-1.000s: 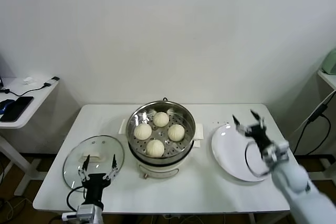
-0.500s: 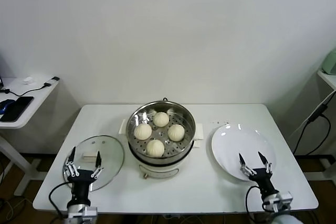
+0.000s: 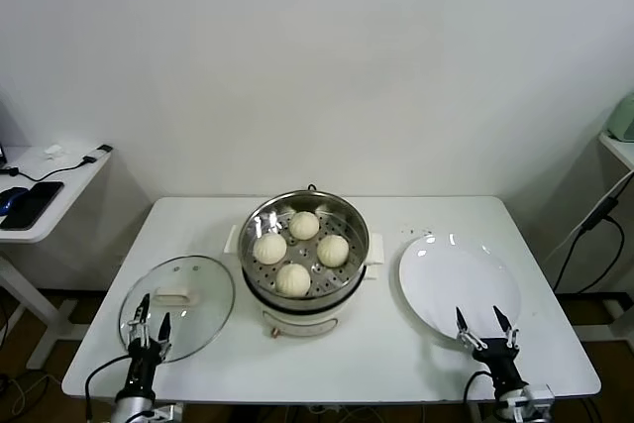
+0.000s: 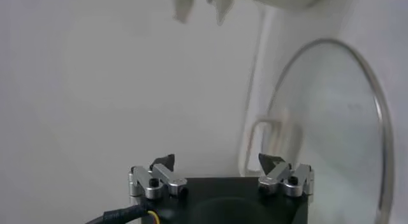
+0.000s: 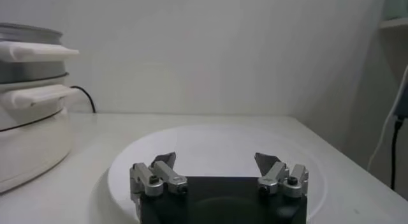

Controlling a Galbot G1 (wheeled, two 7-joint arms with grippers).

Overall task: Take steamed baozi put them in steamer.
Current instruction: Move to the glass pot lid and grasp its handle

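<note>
steamed baozi point(image 3: 293, 278), four in all, are seen lying on the perforated tray inside the steamer point(image 3: 349, 284), which stands at the middle of the table point(image 3: 396, 354); none is left on the plate, so the loading is judged done and the step in hand is judged to be parking the arms.

going left to right: the left gripper point(image 3: 149, 320) is held low at the near edge of the table, over the near rim of the glass lid point(image 3: 203, 294), its jaws spread wide and nothing held between them. in the left wrist view the fingertips point(image 4: 167, 161) are shown apart with mostly bare wall beyond, the lid and tabletop to the right and part of the steamer at the top. it is best lifted clear without the lid being nudged, since the lid lies just beside the steamer.

the steamer is left uncovered, with the buns spaced apart and not stacked; no bun need be touched.

the white plate point(image 3: 436, 294) lies bare to the right of the steamer. the right gripper point(image 3: 482, 326) is held at the plate's near rim, jaws fully apart and empty, as the right wrist view confirms point(image 5: 215, 164). it should be kept from dragging the plate's rim, as a plate so near the table's edge could be shifted easily.
</note>
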